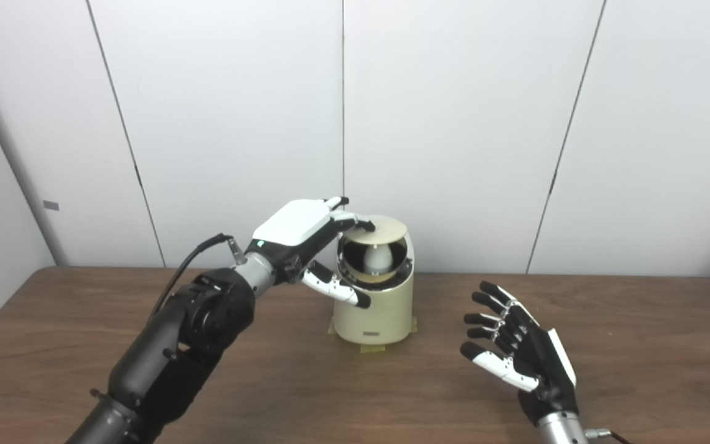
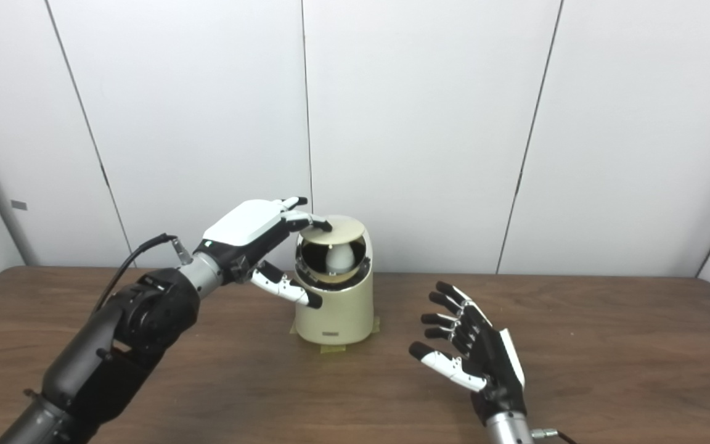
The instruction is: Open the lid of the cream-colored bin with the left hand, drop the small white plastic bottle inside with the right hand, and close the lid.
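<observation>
The cream-colored bin (image 1: 375,311) stands upright on the wooden table (image 1: 638,345), near its middle. Its round lid (image 1: 383,229) is tipped up and open. The small white plastic bottle (image 1: 380,259) shows inside the opening. My left hand (image 1: 306,237) rests its fingers on the lid's left edge, with the thumb in front of the bin. My right hand (image 1: 518,345) is open and empty, low over the table to the right of the bin, palm turned left. In the right eye view the bin (image 2: 333,308), left hand (image 2: 256,237) and right hand (image 2: 475,351) show the same.
Strips of tape (image 1: 373,348) hold the bin's base to the table. White wall panels (image 1: 453,123) stand close behind the table's far edge. A black cable (image 1: 191,259) loops off my left wrist.
</observation>
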`<state>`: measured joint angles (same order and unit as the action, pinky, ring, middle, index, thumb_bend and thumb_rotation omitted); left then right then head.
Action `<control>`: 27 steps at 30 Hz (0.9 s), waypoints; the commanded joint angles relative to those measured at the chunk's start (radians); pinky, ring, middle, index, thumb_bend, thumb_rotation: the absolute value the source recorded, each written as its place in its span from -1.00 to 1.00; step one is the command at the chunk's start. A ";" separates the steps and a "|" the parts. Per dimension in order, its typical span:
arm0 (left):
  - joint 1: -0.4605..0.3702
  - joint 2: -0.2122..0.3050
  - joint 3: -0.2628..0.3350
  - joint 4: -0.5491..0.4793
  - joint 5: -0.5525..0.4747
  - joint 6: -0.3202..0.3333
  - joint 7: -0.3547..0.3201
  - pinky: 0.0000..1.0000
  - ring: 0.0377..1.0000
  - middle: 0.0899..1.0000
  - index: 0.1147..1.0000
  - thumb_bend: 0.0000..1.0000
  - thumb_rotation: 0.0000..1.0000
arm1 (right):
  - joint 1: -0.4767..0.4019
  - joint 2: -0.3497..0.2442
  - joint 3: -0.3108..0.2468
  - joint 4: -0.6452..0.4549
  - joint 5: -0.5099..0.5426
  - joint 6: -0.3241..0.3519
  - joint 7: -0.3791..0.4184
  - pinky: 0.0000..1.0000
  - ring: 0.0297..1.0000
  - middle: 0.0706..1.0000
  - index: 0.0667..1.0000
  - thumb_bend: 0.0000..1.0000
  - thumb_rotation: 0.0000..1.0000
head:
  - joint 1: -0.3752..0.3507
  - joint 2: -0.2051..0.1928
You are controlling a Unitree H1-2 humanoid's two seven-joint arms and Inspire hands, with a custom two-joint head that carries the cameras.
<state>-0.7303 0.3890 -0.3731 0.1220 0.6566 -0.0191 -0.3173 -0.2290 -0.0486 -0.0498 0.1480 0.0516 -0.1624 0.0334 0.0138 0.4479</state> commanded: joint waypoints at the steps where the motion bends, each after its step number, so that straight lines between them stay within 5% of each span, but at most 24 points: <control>1: -0.038 0.015 0.013 -0.051 0.015 -0.007 0.001 1.00 1.00 0.69 0.64 0.98 -0.20 | -0.025 0.004 -0.002 -0.038 0.004 -0.013 -0.007 0.20 0.36 0.58 0.61 0.81 -0.39 | -0.001 0.003; 27: 0.050 0.031 -0.072 -0.087 0.247 -0.078 -0.031 1.00 1.00 0.69 0.66 0.90 -0.27 | -0.023 0.008 0.006 -0.083 -0.017 0.018 -0.013 0.16 0.32 0.57 0.59 0.84 -0.35 | -0.020 0.040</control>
<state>-0.6652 0.4148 -0.4333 0.0507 0.8845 -0.0956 -0.3286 -0.2263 -0.0436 -0.0461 0.1037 0.0424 -0.1347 0.0296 -0.0046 0.4878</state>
